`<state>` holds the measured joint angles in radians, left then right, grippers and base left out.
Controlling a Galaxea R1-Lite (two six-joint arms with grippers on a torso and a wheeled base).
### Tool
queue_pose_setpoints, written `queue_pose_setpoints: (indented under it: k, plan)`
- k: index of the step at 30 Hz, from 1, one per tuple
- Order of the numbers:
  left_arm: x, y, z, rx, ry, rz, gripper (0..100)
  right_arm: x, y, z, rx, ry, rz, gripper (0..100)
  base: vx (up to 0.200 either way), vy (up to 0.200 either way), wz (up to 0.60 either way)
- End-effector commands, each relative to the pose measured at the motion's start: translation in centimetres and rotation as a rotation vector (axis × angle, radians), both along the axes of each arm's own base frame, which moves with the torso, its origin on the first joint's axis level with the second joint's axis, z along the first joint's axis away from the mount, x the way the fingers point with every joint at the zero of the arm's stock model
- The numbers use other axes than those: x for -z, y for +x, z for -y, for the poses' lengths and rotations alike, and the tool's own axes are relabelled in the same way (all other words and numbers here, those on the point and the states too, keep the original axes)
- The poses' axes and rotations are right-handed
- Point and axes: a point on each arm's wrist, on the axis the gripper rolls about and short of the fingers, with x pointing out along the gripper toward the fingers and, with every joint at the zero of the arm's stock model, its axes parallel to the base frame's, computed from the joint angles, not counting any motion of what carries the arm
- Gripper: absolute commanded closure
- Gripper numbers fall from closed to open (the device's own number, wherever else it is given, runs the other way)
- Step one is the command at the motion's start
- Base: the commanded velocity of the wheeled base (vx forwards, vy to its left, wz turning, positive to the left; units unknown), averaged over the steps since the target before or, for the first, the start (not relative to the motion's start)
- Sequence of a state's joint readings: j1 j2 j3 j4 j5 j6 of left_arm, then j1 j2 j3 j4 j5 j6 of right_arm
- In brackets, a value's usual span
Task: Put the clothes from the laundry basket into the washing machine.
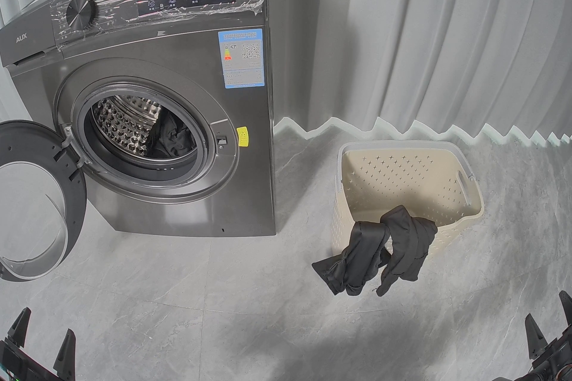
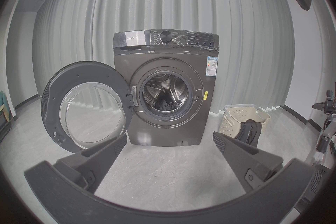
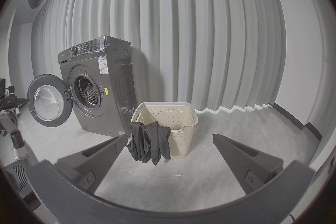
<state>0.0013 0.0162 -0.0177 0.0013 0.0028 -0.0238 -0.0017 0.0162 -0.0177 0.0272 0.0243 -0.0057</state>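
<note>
1. Grey washing machine (image 1: pixel 179 209) on the floor, its round door (image 1: pixel 33 191) swung wide open on its left side.
2. In the machine's drum: one dark garment (image 1: pixel 173 138).
3. Just right of the machine: cream laundry basket (image 1: pixel 411 153). A second dark garment (image 1: pixel 381 251) is draped over its near rim and hangs down outside.
4. Low before the machine's door: left tool (image 1: pixel 46 324), fingers spread, holding nothing.
5. Well right of the machine, past the basket: right tool (image 1: pixel 545 308), fingers spread, holding nothing.

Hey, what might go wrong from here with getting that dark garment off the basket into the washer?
The dark garment hangs over the basket rim and reaches the floor, so a lift may tip the basket or drag the cloth. The open door stands out beside the drum opening; a carrying arm may bump it.
</note>
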Motion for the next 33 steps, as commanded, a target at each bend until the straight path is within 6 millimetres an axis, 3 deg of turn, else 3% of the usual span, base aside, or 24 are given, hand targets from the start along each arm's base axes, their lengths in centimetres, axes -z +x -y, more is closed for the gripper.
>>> queue_pose_setpoints:
  k: [1, 14, 33]
  plan:
    - [0.49, 0.0, 0.0, -0.001, -0.001, 0.0, 0, 0.21, 0.0, 0.0, 0.0, 0.0, 0.0, 0, 0.0, -0.2, 0.0]
    - [0.47, 0.0, 0.0, -0.001, 0.001, 0.001, 0, 0.21, 0.0, 0.0, 0.0, 0.0, 0.0, 0, 0.0, -0.2, 0.0]
    - [0.47, 0.0, 0.01, 0.003, 0.004, 0.001, 0, 0.24, 0.01, 0.0, -0.001, -0.002, 0.0, 0, 0.0, 0.0, 0.0]
